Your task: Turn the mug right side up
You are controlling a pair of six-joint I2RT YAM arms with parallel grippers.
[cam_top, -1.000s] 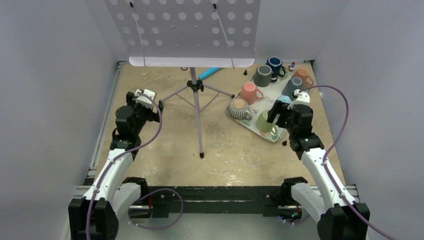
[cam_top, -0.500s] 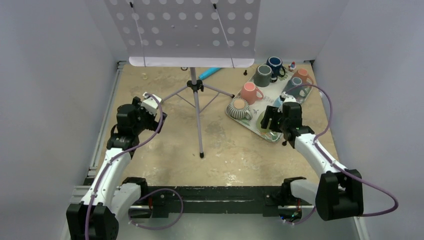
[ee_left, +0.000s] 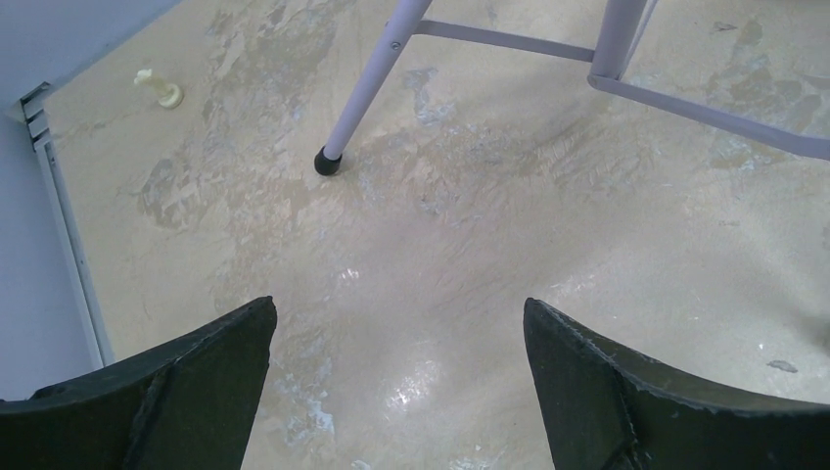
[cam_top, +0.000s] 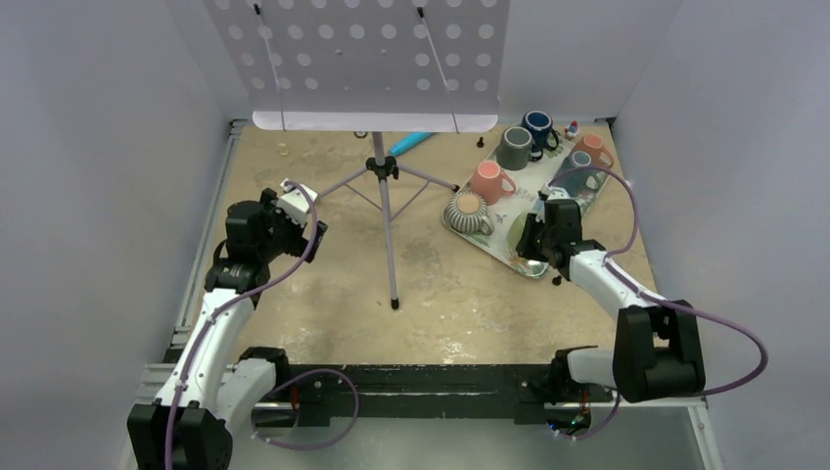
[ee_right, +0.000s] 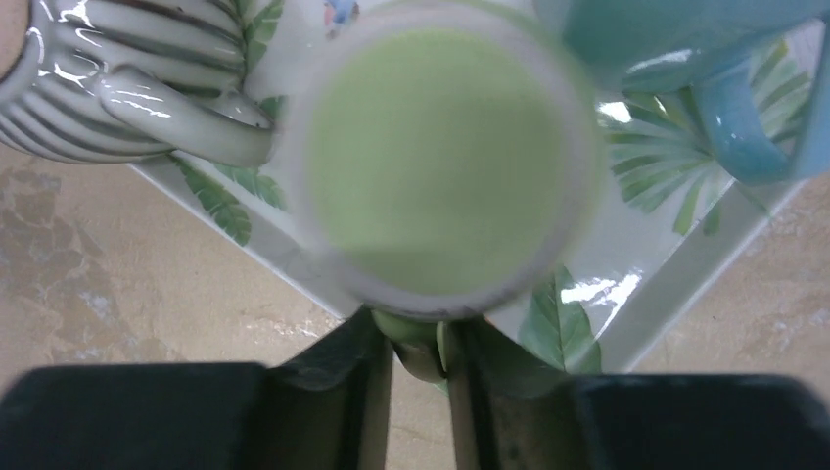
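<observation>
A green mug (cam_top: 520, 233) (ee_right: 445, 162) stands upside down at the near edge of the leaf-patterned tray (cam_top: 536, 176) (ee_right: 685, 284), its flat base facing the right wrist camera. My right gripper (cam_top: 534, 241) (ee_right: 419, 338) reaches in low from the front. Its two fingers are pressed against either side of the mug's green handle (ee_right: 419, 345), which sticks out over the tray's edge. My left gripper (cam_top: 313, 233) (ee_left: 399, 313) hovers open over bare tabletop at the left, with nothing between its fingers.
A striped mug (cam_top: 468, 213) (ee_right: 127, 69) and a light blue mug (ee_right: 685, 49) crowd the green one. Pink (cam_top: 487, 181), grey (cam_top: 513, 147) and dark blue (cam_top: 538, 125) mugs stand farther back. A music stand's tripod (cam_top: 387, 196) occupies the middle, one foot (ee_left: 322, 163) ahead of the left gripper.
My right arm has dropped to the green mug, and its fingers have closed onto the handle. The left arm shifted slightly toward the near side.
</observation>
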